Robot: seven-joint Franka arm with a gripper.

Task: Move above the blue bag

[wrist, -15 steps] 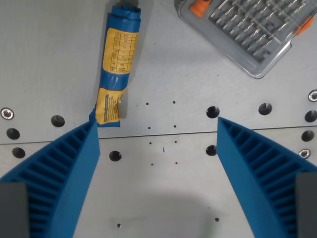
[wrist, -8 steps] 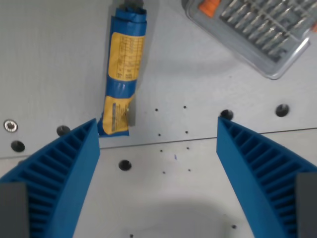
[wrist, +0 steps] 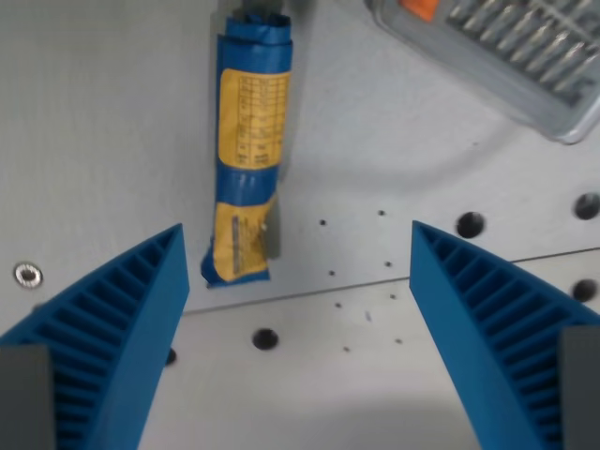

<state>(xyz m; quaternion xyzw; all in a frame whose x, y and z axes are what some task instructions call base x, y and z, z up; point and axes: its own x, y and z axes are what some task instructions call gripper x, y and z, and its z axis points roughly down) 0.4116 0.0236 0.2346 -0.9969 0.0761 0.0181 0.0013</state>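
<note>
Grey metal tabletop (wrist: 112, 122) fills the wrist view, dotted with round bolt holes and small pinholes, with a thin seam running across it just below the middle. On this surface lies the blue bag (wrist: 248, 150), rolled into a long tube with yellow printed labels, stretching from the top edge down toward the seam, slightly left of centre. Its lower end sits just beside the inner tip of the finger on the wrist view's left, apart from it. At the top right corner, a clear plastic case of screwdriver bits (wrist: 511, 52) with an orange part lies partly out of frame, well apart from the bag. The gripper (wrist: 298, 246) hangs over the table with its two blue ribbed fingers (wrist: 112, 319) spread wide, the bag's lower end and bare metal showing between them.
</note>
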